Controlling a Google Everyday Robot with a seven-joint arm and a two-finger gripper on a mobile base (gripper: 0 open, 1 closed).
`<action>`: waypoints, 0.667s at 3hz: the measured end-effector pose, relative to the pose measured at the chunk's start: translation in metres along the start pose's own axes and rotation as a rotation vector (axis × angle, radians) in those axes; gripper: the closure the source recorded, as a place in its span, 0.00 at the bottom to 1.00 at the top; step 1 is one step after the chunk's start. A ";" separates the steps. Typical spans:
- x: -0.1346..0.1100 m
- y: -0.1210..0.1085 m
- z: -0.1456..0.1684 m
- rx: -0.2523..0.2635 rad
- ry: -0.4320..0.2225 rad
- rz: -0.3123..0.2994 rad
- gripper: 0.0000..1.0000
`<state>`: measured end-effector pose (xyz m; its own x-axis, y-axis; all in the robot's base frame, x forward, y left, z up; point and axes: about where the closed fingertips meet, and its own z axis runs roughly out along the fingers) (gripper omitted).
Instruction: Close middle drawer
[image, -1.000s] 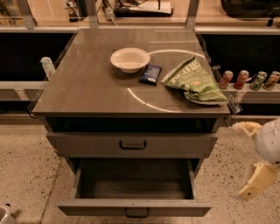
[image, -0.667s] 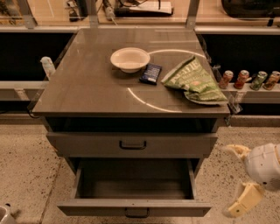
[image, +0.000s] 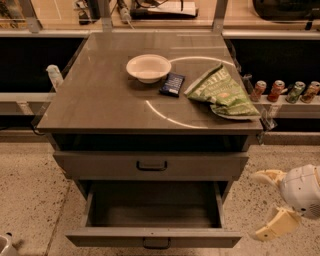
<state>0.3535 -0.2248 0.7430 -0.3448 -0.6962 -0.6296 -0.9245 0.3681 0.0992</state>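
My gripper (image: 264, 202) has dropped lower than a second ago. It hangs near the right front corner of the middle drawer (image: 125, 236), fingers spread wide, holding nothing. The drawer stands pulled out. A push at that corner could rack it askew and jam it. The cabinet top (image: 100, 100) carries a bowl (image: 148, 67) and a chip bag (image: 222, 90); below is speckled floor (image: 30, 200).

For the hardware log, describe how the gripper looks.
The gripper, at lower right beside the open middle drawer, has two pale cream, blocky, tapering fingers on a rounded white housing. No cables or markings show.
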 end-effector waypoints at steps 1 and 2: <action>0.000 0.000 0.000 0.000 0.000 0.000 0.42; 0.000 0.000 0.000 0.000 0.000 0.000 0.66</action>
<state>0.3535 -0.2248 0.7430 -0.3448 -0.6961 -0.6297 -0.9245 0.3682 0.0992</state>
